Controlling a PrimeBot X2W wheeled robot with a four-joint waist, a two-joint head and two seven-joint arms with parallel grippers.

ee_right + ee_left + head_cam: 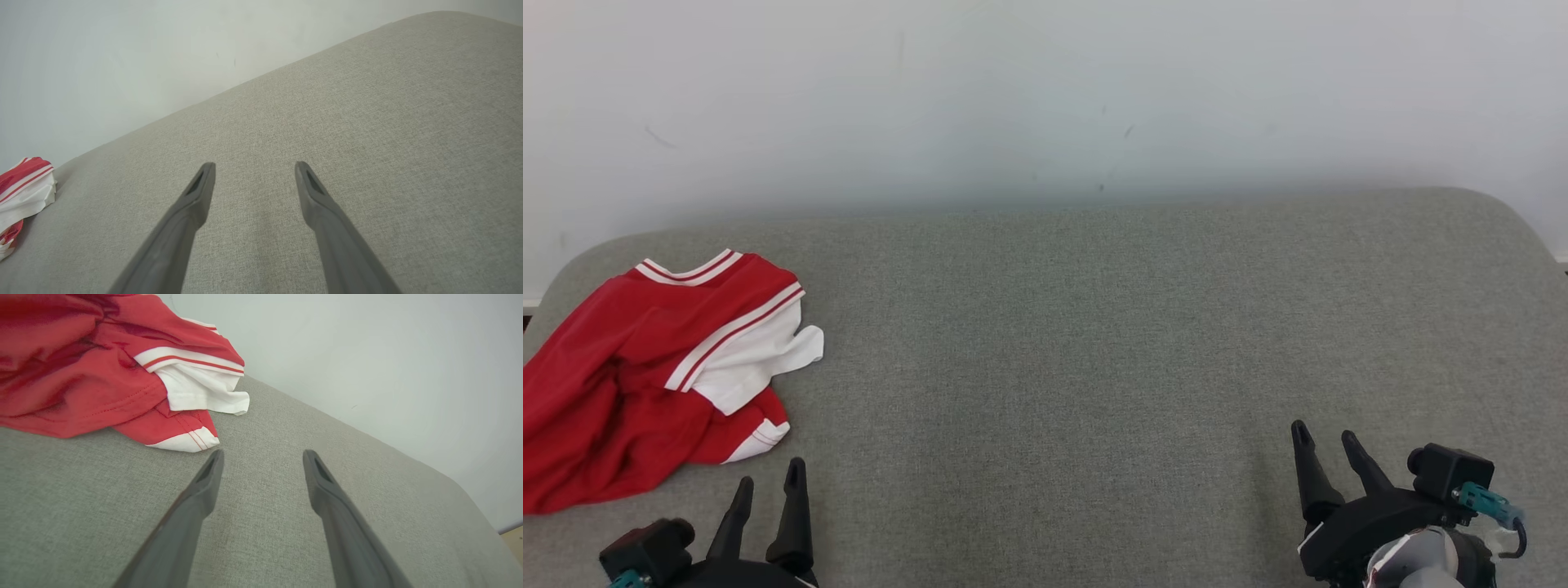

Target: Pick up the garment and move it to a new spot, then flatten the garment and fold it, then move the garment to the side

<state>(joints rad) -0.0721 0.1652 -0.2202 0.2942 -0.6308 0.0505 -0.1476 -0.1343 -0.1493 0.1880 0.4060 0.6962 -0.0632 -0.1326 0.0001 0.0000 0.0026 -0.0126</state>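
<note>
The garment (pixel 645 367) is a red shirt with white sleeves and red-and-white striped trim, lying crumpled at the far left of the grey padded surface (pixel 1094 343). My left gripper (pixel 769 475) stands open at the lower left, just short of the garment's near white-hemmed edge (pixel 184 441), touching nothing. In the left wrist view the left gripper (pixel 263 455) points at bare fabric beside that hem. Far off at the lower right, my right gripper (pixel 1327 437) is open and empty. The right wrist view shows the right gripper (pixel 255 167) over bare surface, the garment (pixel 22 183) at its left edge.
A pale wall (pixel 1045 90) rises directly behind the padded surface. The surface has rounded back corners (pixel 1494 204), and its left edge runs under the garment. A strip of tan floor (pixel 515 539) shows past the surface's far corner.
</note>
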